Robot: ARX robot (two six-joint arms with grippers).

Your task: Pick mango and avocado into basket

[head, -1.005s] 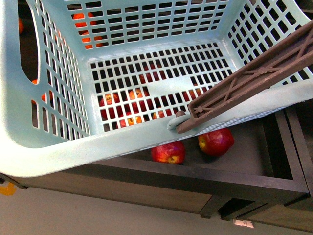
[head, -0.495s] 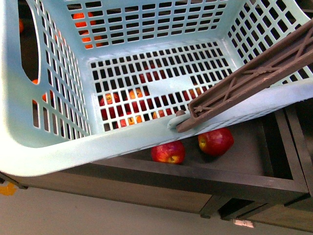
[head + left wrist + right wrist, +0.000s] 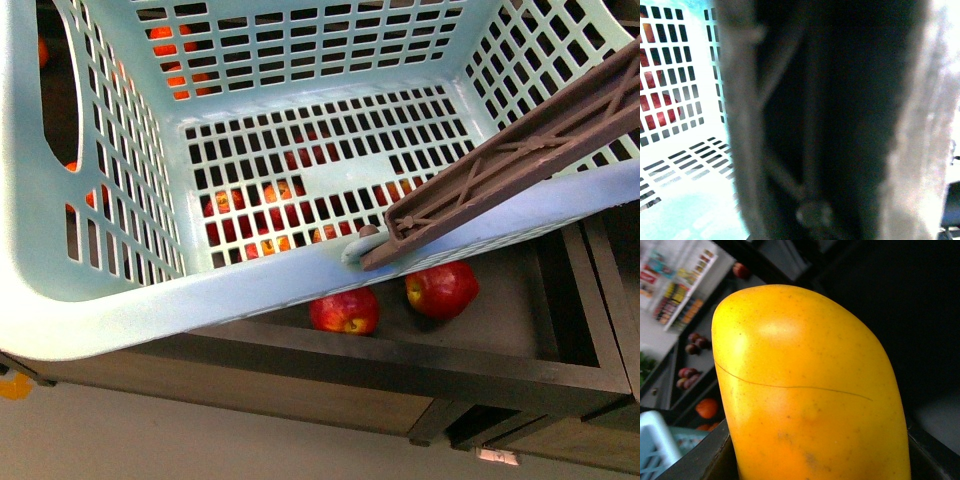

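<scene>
Right pincer (image 3: pixel 815 467): closed on the mango (image 3: pixel 805 385), dark fingers (image 3: pixel 705 460) at both its sides.
Mango: yellow, orange toward the gripped end, filling the right wrist view.
Left pincer: out of sight, grip cannot be told; the brown handle (image 3: pixel 830 125) looms blurred before its camera.
Basket (image 3: pixel 120 310): teal, slotted, handle lying across its right rim.
Below: two red apples (image 3: pixel 344 311) in a dark wooden bin (image 3: pixel 480 365).

Place: we take this for a grocery shop, in its fruit section.
Basket: a light teal slotted plastic shopping basket (image 3: pixel 200 300) fills our front view.
Bins: a dark wooden display bin (image 3: pixel 400 365) holds loose round red apples (image 3: pixel 343 311).
Shelves: from the right wrist we see a white rack of colourful packets (image 3: pixel 682 292) and trays of dark red fruit (image 3: pixel 687 376).
</scene>
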